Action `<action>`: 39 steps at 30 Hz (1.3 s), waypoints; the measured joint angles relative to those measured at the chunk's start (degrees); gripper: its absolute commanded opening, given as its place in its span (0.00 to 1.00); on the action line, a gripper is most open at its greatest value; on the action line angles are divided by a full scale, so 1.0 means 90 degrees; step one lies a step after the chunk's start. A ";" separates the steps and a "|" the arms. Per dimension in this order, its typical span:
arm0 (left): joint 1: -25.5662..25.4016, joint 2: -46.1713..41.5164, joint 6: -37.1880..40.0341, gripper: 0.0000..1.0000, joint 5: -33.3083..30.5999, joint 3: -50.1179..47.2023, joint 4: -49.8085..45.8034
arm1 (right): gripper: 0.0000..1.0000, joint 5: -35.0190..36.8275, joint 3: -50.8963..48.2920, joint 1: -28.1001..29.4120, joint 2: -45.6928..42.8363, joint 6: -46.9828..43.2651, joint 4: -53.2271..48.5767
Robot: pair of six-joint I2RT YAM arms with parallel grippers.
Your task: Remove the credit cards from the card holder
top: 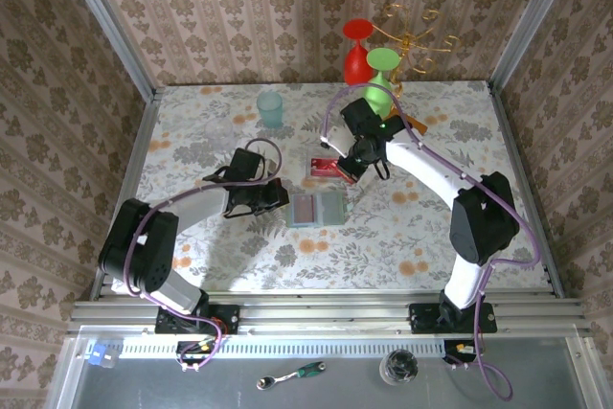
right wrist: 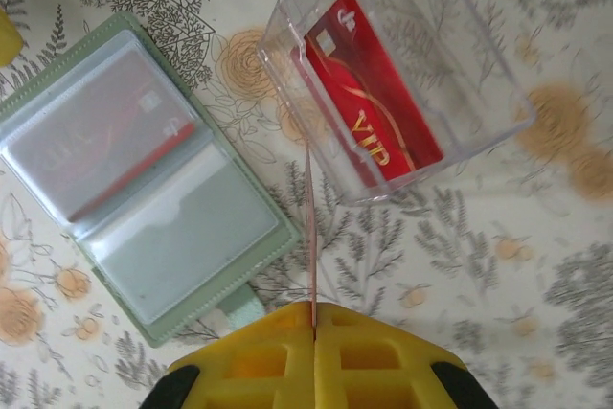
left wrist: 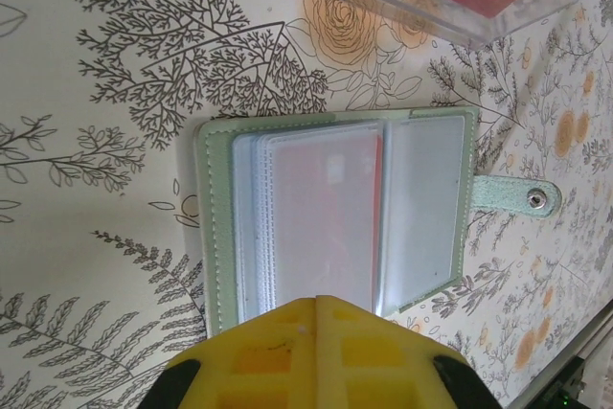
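The card holder (left wrist: 421,198) lies opened flat on the flowered table (top: 431,141), near the middle, its clear sleeves facing up so the pockets can be reached from above. A red card (left wrist: 326,208) sits in one sleeve, and the sleeve beside it looks empty. The snap strap (left wrist: 517,196) hangs loose off one edge. The left gripper (left wrist: 316,299) is closed with nothing between its fingers. Its tips lie over the holder's edge, probably to pin the holder down, though I cannot tell whether they are touching it. Just beside the holder stands a clear box (right wrist: 460,35), and a red VIP card (right wrist: 374,112) already lies in it, so the box seems to be where removed cards go. The right gripper (right wrist: 314,306) hangs between holder and box, fingers pinched on a thin card (right wrist: 311,227). That card is seen edge-on as a reddish line reaching toward the box's near rim. Holding it upright like this should let it slip over the rim. By my reckoning the job is partly done, since at least one card remains sleeved.
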 measured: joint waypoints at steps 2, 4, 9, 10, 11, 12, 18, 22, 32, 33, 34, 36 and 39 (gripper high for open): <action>0.0000 -0.0002 0.0000 0.05 -0.0019 -0.0002 -0.0005 | 0.02 0.0078 0.0250 0.0007 0.0104 -0.0442 -0.0160; 0.0000 -0.0002 0.0000 0.05 -0.0036 -0.0002 -0.0005 | 0.01 0.0136 0.0498 0.0015 0.0257 -0.0772 -0.0313; 0.0000 -0.0002 0.0000 0.05 -0.0078 -0.0002 -0.0005 | 0.01 0.0211 0.1219 0.0053 0.0850 -0.1411 -0.0729; 0.0000 -0.0002 0.0000 0.05 -0.0090 -0.0002 -0.0007 | 0.01 0.0228 0.1384 0.0061 0.0986 -0.1511 -0.0814; 0.0000 -0.0002 0.0000 0.05 -0.0095 -0.0002 -0.0010 | 0.01 0.0245 0.1574 0.0063 0.1132 -0.1613 -0.0896; 0.0000 -0.0002 0.0000 0.05 -0.0107 -0.0002 -0.0012 | 0.01 0.0265 0.1727 0.0070 0.1246 -0.1681 -0.0947; 0.0029 -0.0005 0.0000 0.05 -0.0136 -0.0002 -0.0107 | 0.00 0.0291 0.2822 0.0085 0.1987 -0.2072 -0.1365; 0.0041 -0.0010 0.0000 0.05 -0.0160 -0.0002 -0.0148 | 0.01 0.0287 0.3473 0.0085 0.2463 -0.2244 -0.1634; 0.0272 -0.0019 0.0002 0.05 -0.0206 -0.0002 -0.0248 | 0.05 0.0240 0.3932 0.0085 0.3092 -0.2450 -0.1960; 0.0282 -0.0019 0.0002 0.05 -0.0206 -0.0002 -0.0248 | 0.06 0.0243 0.3932 0.0085 0.3128 -0.2458 -0.1977; 0.0282 -0.0019 0.0002 0.05 -0.0206 -0.0002 -0.0245 | 0.10 0.0243 0.3932 0.0085 0.3164 -0.2460 -0.2001; 0.0279 -0.0019 0.0002 0.05 -0.0206 -0.0002 -0.0248 | 0.13 0.0243 0.3932 0.0085 0.3218 -0.2465 -0.2025; 0.0279 -0.0019 0.0002 0.05 -0.0209 -0.0005 -0.0245 | 0.17 0.0245 0.3932 0.0085 0.3259 -0.2465 -0.2038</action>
